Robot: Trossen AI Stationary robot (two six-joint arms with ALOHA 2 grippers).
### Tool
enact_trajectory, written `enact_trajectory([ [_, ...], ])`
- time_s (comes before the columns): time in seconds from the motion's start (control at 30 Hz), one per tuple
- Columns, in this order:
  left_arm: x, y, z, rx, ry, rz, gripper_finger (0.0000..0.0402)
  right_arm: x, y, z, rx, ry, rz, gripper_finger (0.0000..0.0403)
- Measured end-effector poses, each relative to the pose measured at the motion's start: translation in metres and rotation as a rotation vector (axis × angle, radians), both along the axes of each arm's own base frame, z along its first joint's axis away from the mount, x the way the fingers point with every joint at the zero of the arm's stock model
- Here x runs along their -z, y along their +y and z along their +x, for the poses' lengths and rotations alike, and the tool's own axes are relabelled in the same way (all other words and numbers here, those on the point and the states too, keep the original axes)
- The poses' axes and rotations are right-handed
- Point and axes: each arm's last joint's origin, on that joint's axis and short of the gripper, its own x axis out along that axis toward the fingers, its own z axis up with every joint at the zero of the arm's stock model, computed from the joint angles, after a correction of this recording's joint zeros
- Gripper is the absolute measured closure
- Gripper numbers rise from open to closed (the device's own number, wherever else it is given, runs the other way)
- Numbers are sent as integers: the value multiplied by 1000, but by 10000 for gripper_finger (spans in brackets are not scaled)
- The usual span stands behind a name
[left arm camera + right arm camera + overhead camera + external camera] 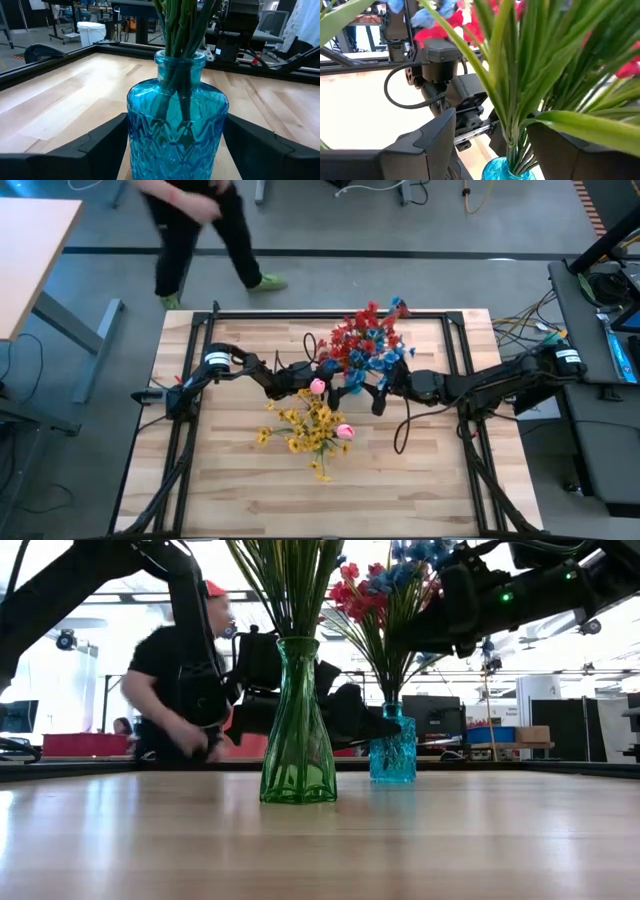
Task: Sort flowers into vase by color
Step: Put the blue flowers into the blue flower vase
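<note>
A blue glass vase (177, 130) stands upright on its base on the table, also in the low view (393, 755). It holds red and blue flowers (365, 345) on green stems (512, 100). Nearer the front stands a green glass vase (298, 730) with yellow flowers (312, 425) and two pink buds (317, 387). My left gripper (175, 120) is low at the blue vase, one finger on each side of its body. My right gripper (492, 122) is open, high above the blue vase's mouth. Its fingers stand on either side of the stem bundle, apart from it. My left gripper has the blue vase's body (135, 135) between its two fingers (102, 140), one against each side wall, below the neck. It comes in level from the table's left. The vase stays upright on the table.
The green vase stands just in front of the blue one, its yellow blooms spreading toward the near edge. A black frame (300, 313) rims the table. A person (200, 225) moves beyond the far edge. Bare wood (420, 470) lies at the near left and near right.
</note>
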Motion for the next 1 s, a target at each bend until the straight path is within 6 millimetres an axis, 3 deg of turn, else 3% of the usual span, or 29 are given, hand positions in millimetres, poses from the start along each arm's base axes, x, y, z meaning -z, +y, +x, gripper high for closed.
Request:
enact_trajectory([
  [1.0, -2, 0, -2, -1, -5, -10, 93, 1, 0, -2, 2, 13, 17, 170],
])
